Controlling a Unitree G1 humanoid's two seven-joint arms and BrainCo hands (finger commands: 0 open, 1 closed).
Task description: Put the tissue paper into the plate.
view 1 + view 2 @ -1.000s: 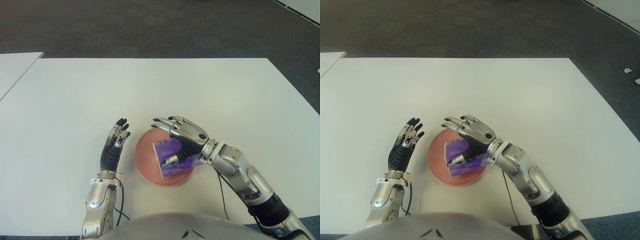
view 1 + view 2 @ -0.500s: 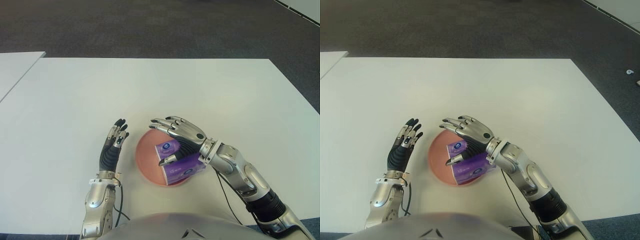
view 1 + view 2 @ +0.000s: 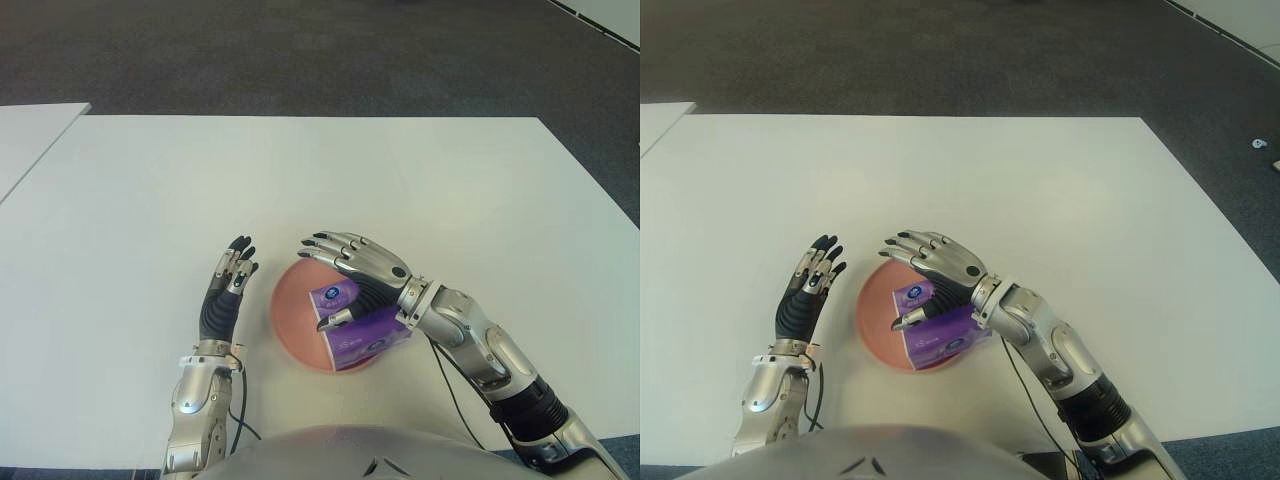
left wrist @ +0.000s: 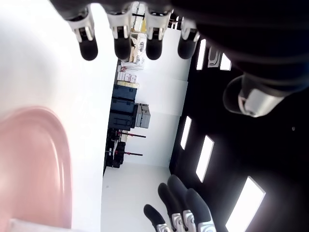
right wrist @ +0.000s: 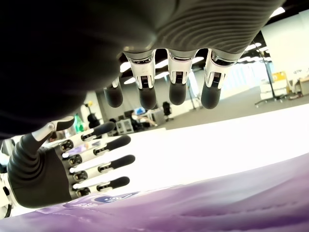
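The tissue pack (image 3: 360, 325) is a purple soft-wrapped packet lying in the pink plate (image 3: 292, 315), with its right end over the plate's right rim. The right hand (image 3: 352, 270) is held over the pack with its fingers (image 5: 176, 84) extended and spread; the thumb tip is seen at the pack's upper face, but contact cannot be confirmed. No grip is shown. The left hand (image 3: 227, 292) is shown just left of the plate, fingers straight and apart, holding nothing.

The pack is judged light and compressible, with a smooth film wrap that may slip under a weak pinch. It is not fragile. If repositioning is needed, it is best taken across its short sides, thumb against fingers, with moderate squeeze. The overhanging end may tip the pack off the rim.
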